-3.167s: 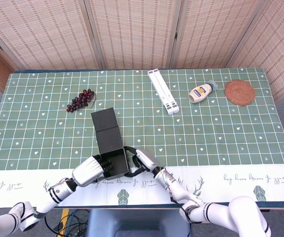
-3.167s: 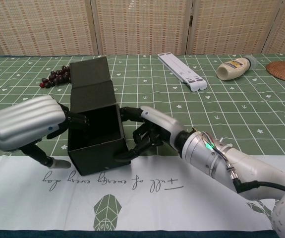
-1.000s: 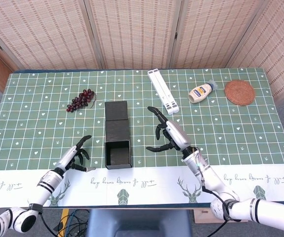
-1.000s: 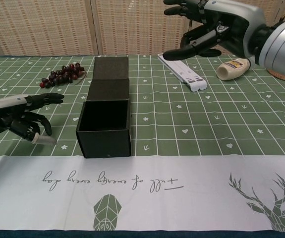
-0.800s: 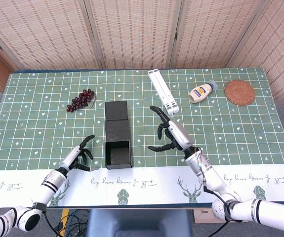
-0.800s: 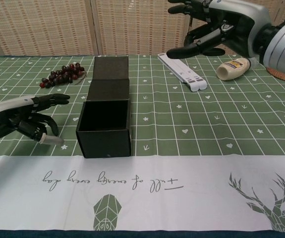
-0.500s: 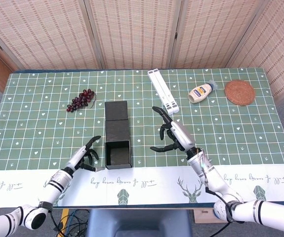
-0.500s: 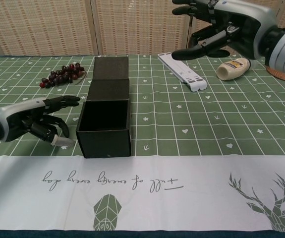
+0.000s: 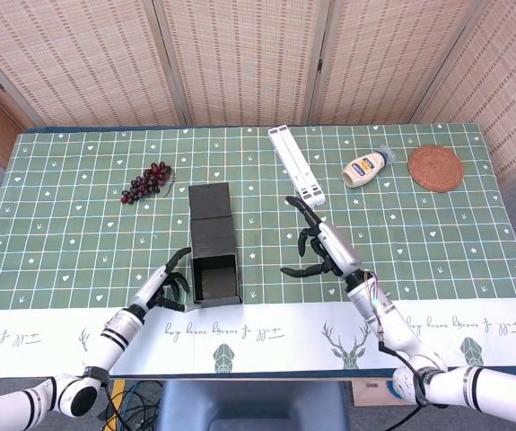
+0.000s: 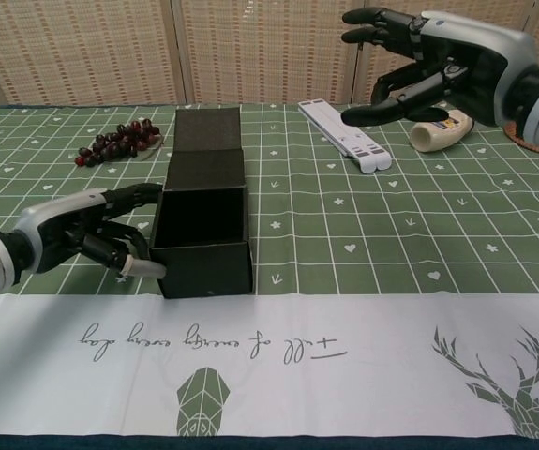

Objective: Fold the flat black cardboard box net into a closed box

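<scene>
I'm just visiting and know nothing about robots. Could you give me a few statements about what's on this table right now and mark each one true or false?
1. The black box is closed. False: its near part is open on top, the lid lying flat behind.
2. The left hand touches the box's left side. True.
3. The right hand holds the mayonnaise bottle. False: it hovers open, holding nothing.
4. Grapes lie left of the box. True.
5. The woven coaster lies under the box. False: it sits far right.

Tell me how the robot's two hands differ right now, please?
The left hand is low at the table, its fingertips against the black box; the right hand is raised in the air, away from the box. The left hand's fingers are partly curled; the right hand's are spread wide. Both hold nothing.
</scene>
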